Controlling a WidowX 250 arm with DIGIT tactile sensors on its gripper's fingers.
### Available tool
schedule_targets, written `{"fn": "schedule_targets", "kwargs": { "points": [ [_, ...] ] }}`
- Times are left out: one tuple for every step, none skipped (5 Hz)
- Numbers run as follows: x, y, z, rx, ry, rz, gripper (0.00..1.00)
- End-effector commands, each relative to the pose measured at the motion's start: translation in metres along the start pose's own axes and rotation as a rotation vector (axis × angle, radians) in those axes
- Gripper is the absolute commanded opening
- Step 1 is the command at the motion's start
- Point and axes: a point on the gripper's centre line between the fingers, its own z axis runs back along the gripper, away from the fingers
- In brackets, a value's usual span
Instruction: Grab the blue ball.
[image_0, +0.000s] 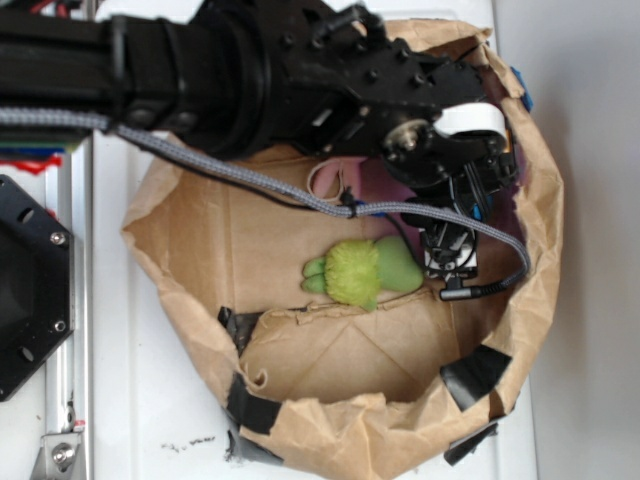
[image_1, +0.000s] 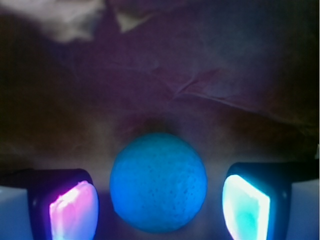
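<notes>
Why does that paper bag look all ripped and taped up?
The brown paper bag is torn open, its rim crumpled, with black tape patches along the edge. Inside, the green plush toy lies on its side. The blue ball looks undamaged.

**Bright outside view, dim glowing wrist view**

The exterior view is evenly and brightly lit; the white table (image_0: 590, 200) is nearly washed out. The black arm (image_0: 250, 70) shows little detail, and the bag (image_0: 330, 360) interior is shaded under it. The picture is slightly soft.

The wrist view is dim and purplish, with the paper behind murky. The ball (image_1: 158, 182) glows blue. The pads (image_1: 72, 210) shine with glare, pink at left, cyan at right, their edges blurred.
</notes>
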Motion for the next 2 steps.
{"fn": "schedule_targets", "kwargs": {
  "points": [
    [0.013, 0.0105, 0.0024, 0.033, -0.048, -0.026, 1.0],
    [0.0114, 0.0067, 0.0008, 0.033, -0.064, -0.061, 0.77]
  ]
}}
